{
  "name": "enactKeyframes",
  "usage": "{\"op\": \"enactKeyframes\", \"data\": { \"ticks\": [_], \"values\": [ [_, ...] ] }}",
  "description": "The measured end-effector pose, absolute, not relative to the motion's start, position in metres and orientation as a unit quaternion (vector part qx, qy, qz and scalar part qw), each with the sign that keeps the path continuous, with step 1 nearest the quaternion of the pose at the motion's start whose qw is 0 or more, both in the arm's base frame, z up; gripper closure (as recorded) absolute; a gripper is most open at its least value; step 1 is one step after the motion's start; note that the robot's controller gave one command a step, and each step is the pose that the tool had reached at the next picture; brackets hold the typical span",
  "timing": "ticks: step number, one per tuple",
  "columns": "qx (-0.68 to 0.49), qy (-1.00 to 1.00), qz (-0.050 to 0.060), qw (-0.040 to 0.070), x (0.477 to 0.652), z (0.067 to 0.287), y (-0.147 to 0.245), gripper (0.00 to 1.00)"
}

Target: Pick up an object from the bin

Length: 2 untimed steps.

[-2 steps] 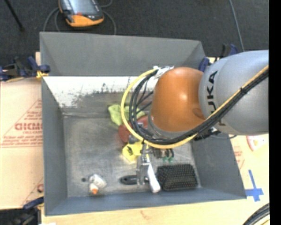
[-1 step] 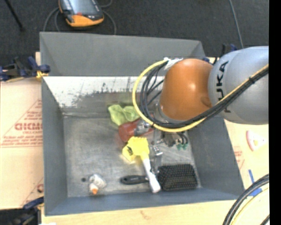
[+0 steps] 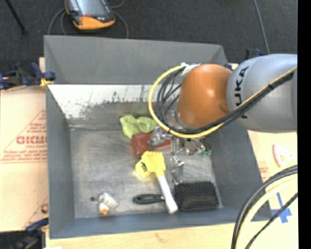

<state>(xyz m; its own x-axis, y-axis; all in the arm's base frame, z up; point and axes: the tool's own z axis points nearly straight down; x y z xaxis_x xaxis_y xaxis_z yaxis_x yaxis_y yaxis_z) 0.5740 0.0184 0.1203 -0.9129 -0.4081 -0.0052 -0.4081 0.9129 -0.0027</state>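
My gripper (image 3: 176,158) hangs low in the right half of the bin, mostly under the arm's orange cover. Just left of it lies a yellow object (image 3: 149,165) with a white handle (image 3: 167,193) running down to the right. A red thing (image 3: 140,143) lies up and left of the gripper, with a light green crumpled thing (image 3: 135,124) behind it. A black brush (image 3: 197,195) sits directly below the gripper near the front wall. Nothing shows held in the gripper.
The black brush's handle lies along the front wall, left of the white handle. A small white and orange piece (image 3: 105,203) sits at the front left. The arm's cover and cables hide the bin's right back part.
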Motion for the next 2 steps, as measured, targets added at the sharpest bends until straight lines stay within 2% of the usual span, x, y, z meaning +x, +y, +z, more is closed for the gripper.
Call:
{"op": "enactKeyframes", "data": {
  "ticks": [1, 2],
  "values": [
    [-0.095, 0.996, 0.0, 0.001, 0.564, 0.127, 0.019, 0.0],
    [-0.179, 0.984, -0.001, 0.002, 0.569, 0.093, 0.012, 0.0]
  ]
}}
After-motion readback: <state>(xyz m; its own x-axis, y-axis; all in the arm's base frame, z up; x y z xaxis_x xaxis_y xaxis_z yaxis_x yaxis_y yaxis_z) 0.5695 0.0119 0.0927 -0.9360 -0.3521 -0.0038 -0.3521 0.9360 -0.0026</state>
